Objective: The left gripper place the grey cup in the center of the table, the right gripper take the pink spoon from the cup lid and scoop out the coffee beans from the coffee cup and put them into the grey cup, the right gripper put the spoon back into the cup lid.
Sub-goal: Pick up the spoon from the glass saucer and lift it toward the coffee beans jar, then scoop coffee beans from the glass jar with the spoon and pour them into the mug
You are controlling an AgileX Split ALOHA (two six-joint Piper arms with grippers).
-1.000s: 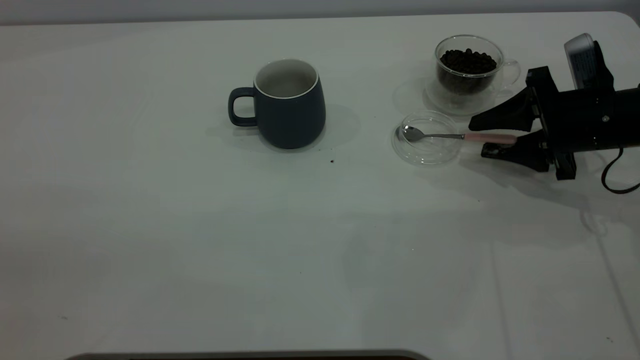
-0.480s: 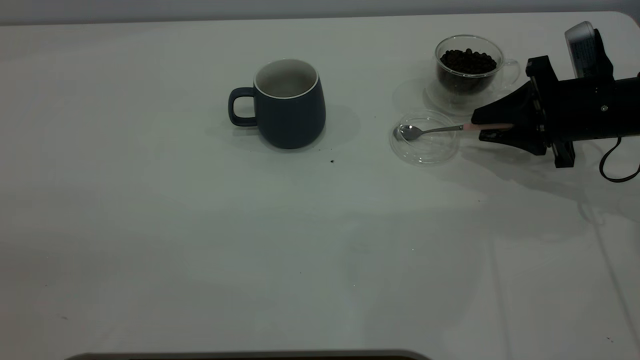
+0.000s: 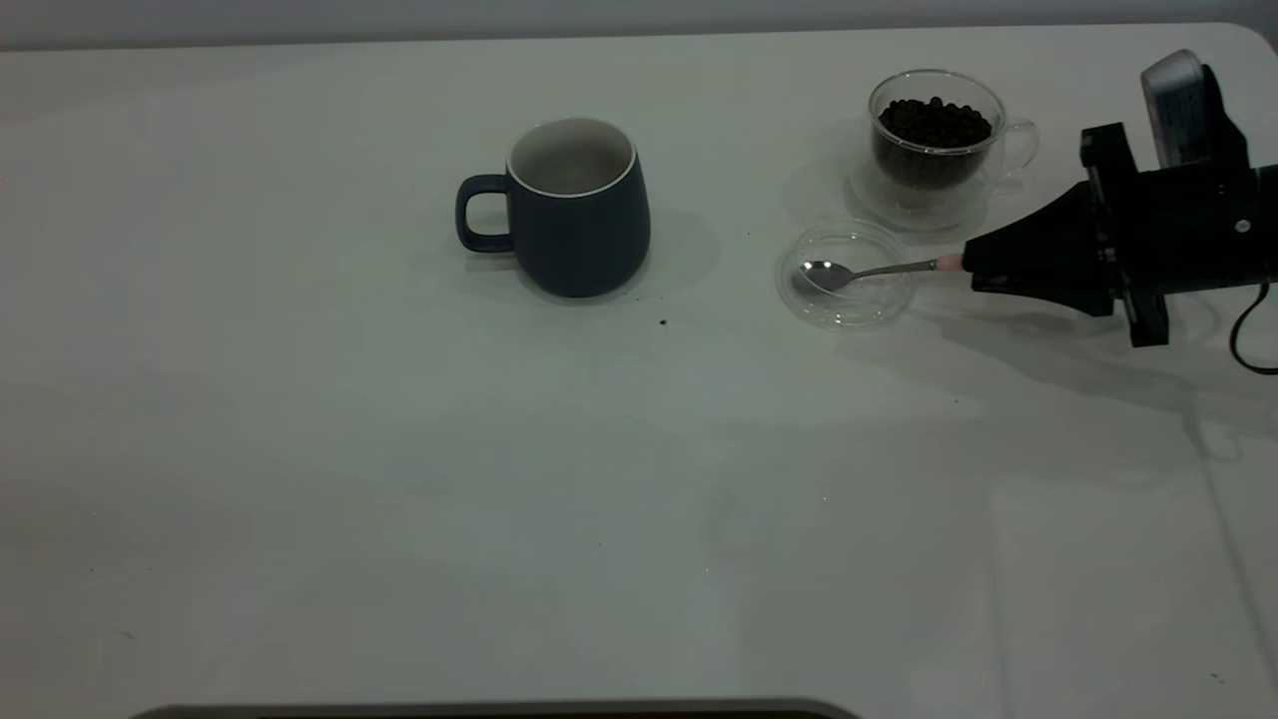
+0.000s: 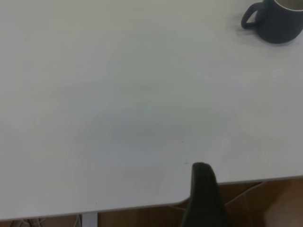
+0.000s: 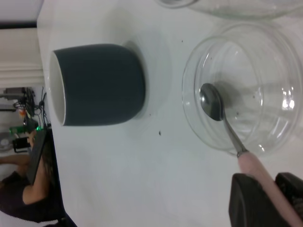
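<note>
A: Where is the pink spoon (image 3: 879,270)?

B: Its bowl hangs over the cup lid (image 3: 847,276), just in front of the coffee cup (image 3: 934,145); the right gripper (image 3: 973,266) is clamped on the pink handle.

A: How should the lift proceed?

B: Probably raise it level until the bowl clears the lid's rim, then swing toward the coffee beans (image 3: 934,122).

A: And the rest?

B: The grey cup (image 3: 574,205) stands mid-table (image 3: 399,479). The left gripper (image 4: 203,198) sits at the table's edge; its opening cannot be told.

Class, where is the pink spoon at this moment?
In the exterior view, the pink spoon is at the table's right, its bowl over the cup lid, its handle held by the right gripper.
</note>
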